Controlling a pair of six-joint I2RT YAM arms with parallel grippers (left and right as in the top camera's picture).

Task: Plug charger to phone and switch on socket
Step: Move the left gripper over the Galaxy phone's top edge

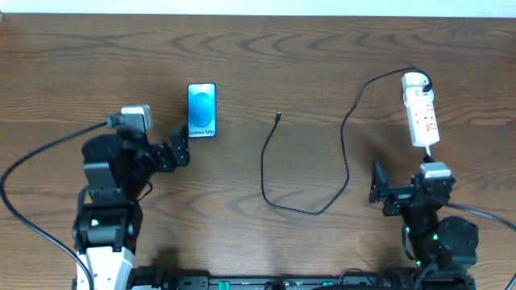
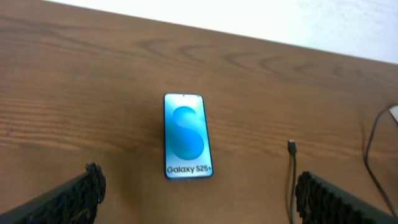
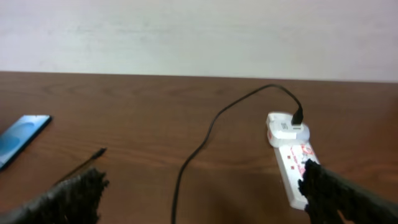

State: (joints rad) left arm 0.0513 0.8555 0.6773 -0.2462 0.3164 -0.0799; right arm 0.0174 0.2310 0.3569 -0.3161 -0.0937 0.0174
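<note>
The phone (image 1: 201, 110) lies flat on the wooden table, blue screen up; it also shows in the left wrist view (image 2: 185, 135) and at the left edge of the right wrist view (image 3: 20, 138). The charger cable (image 1: 278, 205) loops across the table, its plug tip (image 1: 278, 118) free to the right of the phone, its other end plugged into the socket (image 1: 421, 109) at the right. The tip shows in the left wrist view (image 2: 291, 147). My left gripper (image 2: 196, 193) is open just short of the phone. My right gripper (image 3: 202, 193) is open near the socket (image 3: 292, 158).
The table's far edge meets a pale wall (image 3: 199, 37). A grey cable (image 1: 40, 157) runs from the left arm across the left of the table.
</note>
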